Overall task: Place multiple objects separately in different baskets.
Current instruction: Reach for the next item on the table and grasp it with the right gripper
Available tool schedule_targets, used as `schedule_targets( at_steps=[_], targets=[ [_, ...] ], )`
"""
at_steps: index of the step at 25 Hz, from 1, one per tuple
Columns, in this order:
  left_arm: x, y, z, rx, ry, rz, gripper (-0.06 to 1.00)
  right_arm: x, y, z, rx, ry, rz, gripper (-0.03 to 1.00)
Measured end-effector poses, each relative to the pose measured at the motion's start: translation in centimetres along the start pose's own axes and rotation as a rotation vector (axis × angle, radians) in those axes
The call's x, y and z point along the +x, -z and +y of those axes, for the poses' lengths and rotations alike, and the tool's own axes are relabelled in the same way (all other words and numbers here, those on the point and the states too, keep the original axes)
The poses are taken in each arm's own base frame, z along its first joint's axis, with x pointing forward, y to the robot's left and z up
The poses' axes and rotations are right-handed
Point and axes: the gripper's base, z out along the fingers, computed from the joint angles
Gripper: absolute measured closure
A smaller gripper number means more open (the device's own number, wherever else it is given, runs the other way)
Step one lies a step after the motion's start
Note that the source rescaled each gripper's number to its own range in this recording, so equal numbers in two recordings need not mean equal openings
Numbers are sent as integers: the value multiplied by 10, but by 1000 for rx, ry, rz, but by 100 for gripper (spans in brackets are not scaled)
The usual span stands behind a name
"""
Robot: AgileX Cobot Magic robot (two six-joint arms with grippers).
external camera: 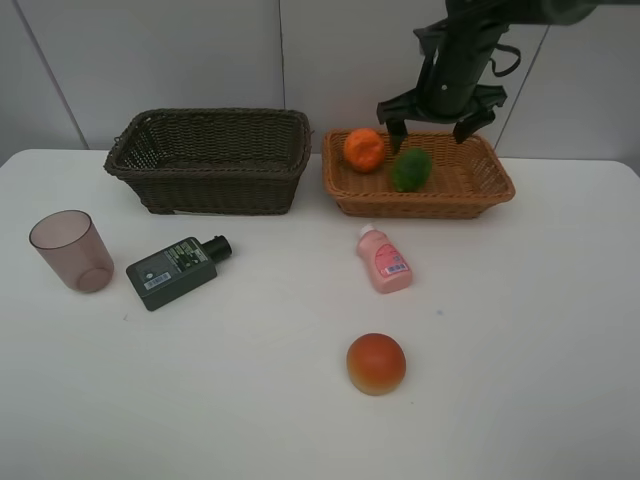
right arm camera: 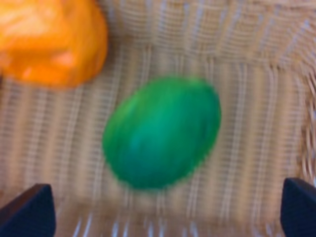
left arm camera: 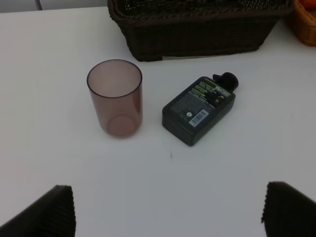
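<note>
My right gripper (external camera: pixel 430 132) hangs open over the light tan basket (external camera: pixel 432 206), its fingers spread wide. Below it in that basket lie the green fruit (external camera: pixel 411 168) and the orange tangerine (external camera: pixel 364 149). The right wrist view shows the green fruit (right arm camera: pixel 162 131) free between the gripper's (right arm camera: pixel 165 212) fingertips, with the tangerine (right arm camera: pixel 49 39) beside it. My left gripper (left arm camera: pixel 168 212) is open above the table near the mauve cup (left arm camera: pixel 116 98) and the dark-green bottle (left arm camera: pixel 200 108). The pink bottle (external camera: pixel 384 260) and the red-orange fruit (external camera: pixel 376 363) lie on the table.
The dark-brown basket (external camera: pixel 210 160) stands at the back left beside the tan one, with nothing showing inside. The cup (external camera: pixel 72 250) and dark-green bottle (external camera: pixel 175 270) sit in front of it. A wall runs behind the white table (external camera: pixel 520 340).
</note>
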Motion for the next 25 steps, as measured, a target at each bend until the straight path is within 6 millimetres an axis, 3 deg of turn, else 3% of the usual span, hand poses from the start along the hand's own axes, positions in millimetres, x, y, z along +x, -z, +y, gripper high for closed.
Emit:
schedule_targets(
  at_steps=[5, 8, 13, 18, 25],
  targets=[
    [0, 0, 0, 0, 0, 0, -4, 25, 28, 23, -26, 213, 88, -1],
    [0, 0, 0, 0, 0, 0, -4, 51, 39, 37, -81, 382, 103, -1],
    [0, 0, 0, 0, 0, 0, -4, 94, 59, 50, -163, 713, -12, -1],
    [0, 0, 0, 0, 0, 0, -4, 137, 62, 49, -187, 1085, -6, -1],
    [0, 0, 0, 0, 0, 0, -4, 177, 55, 67, -303, 1388, 85, -1]
  ],
)
